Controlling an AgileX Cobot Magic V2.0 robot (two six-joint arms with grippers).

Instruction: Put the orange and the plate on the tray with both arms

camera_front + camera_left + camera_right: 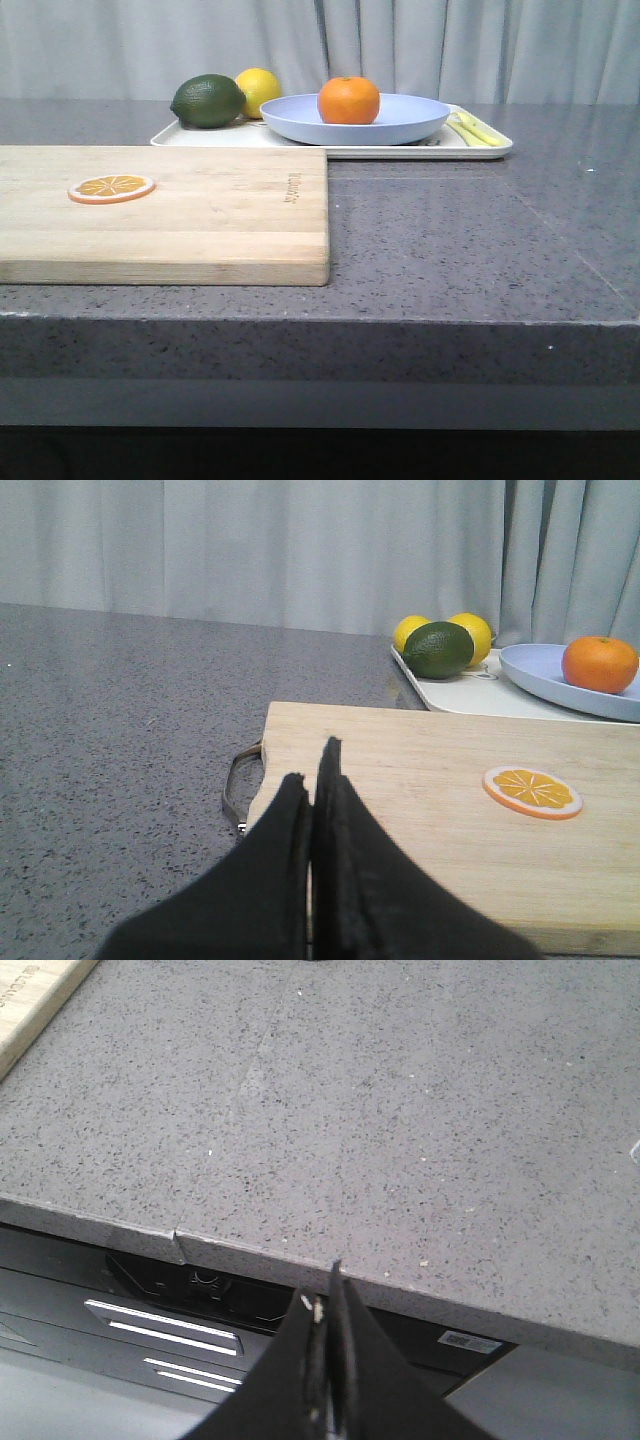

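At the upper centre of the front view, the orange (348, 100) sits in the plate (400, 121), which rests on the tray (200, 137) beside an avocado (208, 100) and a lemon (262, 86). The left gripper (312, 780) is closed and empty over the cutting board (430, 820), near an orange slice (532, 791). The right gripper (326, 1305), also closed and empty, hangs at the counter (400, 1140) edge.
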